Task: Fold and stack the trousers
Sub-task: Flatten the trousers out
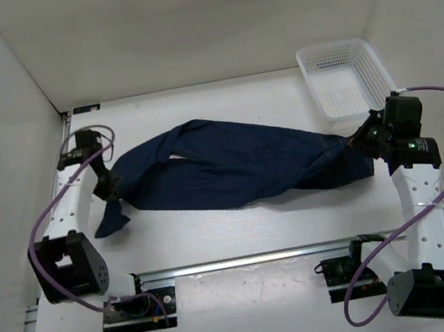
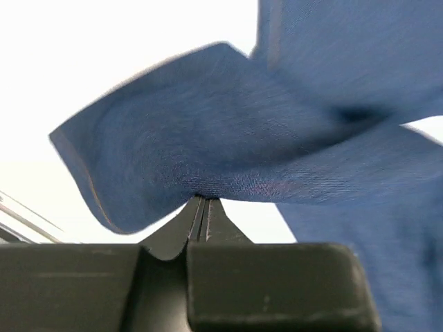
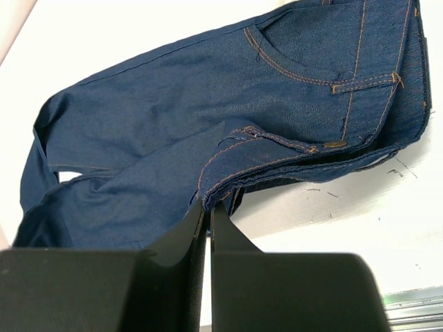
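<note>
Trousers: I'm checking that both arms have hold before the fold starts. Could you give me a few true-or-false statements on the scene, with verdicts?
1. The left claw is shut on the trousers near a leg end. True.
2. The right claw hangs open over the basket. False: it is shut on the waist end.
3. The trousers lie in the basket. False: they lie unfolded on the table, beside it.
4. The basket stands at the far right. True.
</note>
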Controlling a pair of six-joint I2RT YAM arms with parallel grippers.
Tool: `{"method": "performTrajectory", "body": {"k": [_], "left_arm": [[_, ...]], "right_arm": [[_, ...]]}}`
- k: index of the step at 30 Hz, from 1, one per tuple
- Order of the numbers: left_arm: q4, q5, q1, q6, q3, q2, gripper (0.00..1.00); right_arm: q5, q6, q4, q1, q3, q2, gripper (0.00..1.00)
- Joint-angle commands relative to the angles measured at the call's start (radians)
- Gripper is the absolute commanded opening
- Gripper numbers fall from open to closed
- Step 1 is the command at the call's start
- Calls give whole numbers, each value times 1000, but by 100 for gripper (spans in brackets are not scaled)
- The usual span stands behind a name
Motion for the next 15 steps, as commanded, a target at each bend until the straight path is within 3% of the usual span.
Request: {"method": "performTrajectory", "body": {"k": [1,4,6,7,8,9,10,11,14,15], "left_arm": [[-59,-133,-4,19,189,-94,10],[-71,-169,14,47,368,25,10],[-48,-180,42,96,450,205,10],[-74,-145,79,129,592,286,24],[-235,-133,91,130,686,376,28],[-296,-133,91,119,761,514,28],[-322,-133,91,119,808,540,29],[-322,-123,67,131,819,540,43],[-254,-123,77,131,713,427,59],[-240,-110,90,143,695,396,73]], "right_arm": [[-13,-26,36,4,39,-11,0],[-13,-26,36,4,39,-2,0],[-23,-26,45,4,39,7,0],[-23,-26,45,4,39,7,0],[-23,-26,45,4,30,7,0],[-23,-26,45,4,30,7,0],[-23,-26,45,4,30,7,0],[-23,-26,45,4,20,-3,0],[-7,-26,45,4,20,-14,0],[3,-26,36,4,20,-14,0]]}}
